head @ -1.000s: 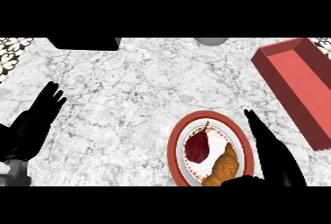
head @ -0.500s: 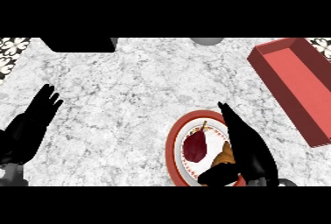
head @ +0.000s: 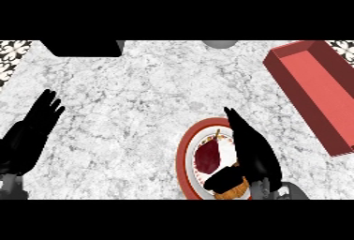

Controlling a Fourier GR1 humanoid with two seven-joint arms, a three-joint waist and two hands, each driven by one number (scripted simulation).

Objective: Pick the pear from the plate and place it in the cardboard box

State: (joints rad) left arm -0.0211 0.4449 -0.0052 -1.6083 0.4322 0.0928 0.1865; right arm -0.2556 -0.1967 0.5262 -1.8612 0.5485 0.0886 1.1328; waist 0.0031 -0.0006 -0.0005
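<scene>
The pear, dark red with a thin stem pointing toward the counter's far edge, is seen lying on the plate near the counter's near edge, right of centre. Its long axis is judged to run from the near edge to the far edge. The right hand is positioned over the plate's right half, just beside the pear and to its right; the fingers are extended toward the far edge while the thumb is curled in over a brown item at the plate's near rim. No grasp on the pear is visible. The pear therefore lies to the left of the palm, and a short leftward closing move is judged to be required.

The left hand is held open, at rest near the counter's left edge, well apart from the plate; the right hand is clearly the nearer.

The cardboard box, shown red, lies at the far right corner.

Count: one pear, one plate, one box, two hands.
</scene>
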